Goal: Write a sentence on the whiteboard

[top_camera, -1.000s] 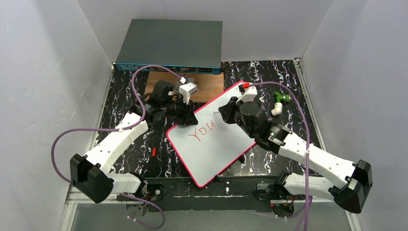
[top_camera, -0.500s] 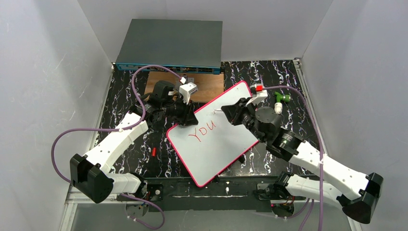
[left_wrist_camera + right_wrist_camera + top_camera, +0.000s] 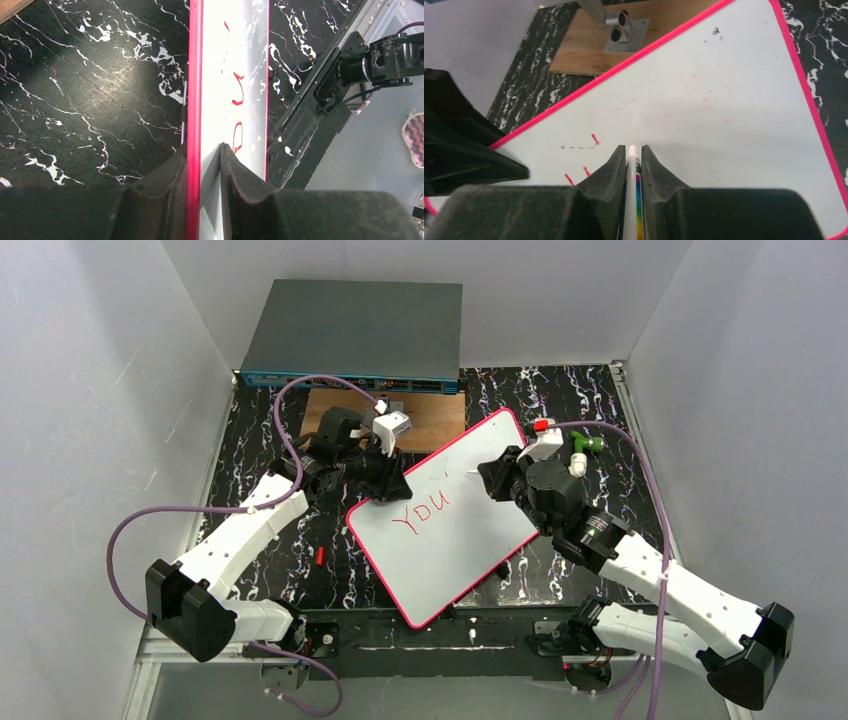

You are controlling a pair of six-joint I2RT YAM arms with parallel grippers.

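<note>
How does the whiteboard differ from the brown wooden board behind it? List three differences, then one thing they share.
The whiteboard is white with a pink-red rim; the wooden board is plain brown and rimless. The whiteboard sits askew to the table's edges; the wooden board sits square. The whiteboard bears red writing; the wooden board shows none. Both are flat rectangular boards.

Both arms extended forward and angled inward. Left gripper (image 3: 205, 150) clamped the whiteboard (image 3: 245, 50) rim; right gripper (image 3: 633, 150) pinched a pen (image 3: 631, 167) between nearly closed jaws.
</note>
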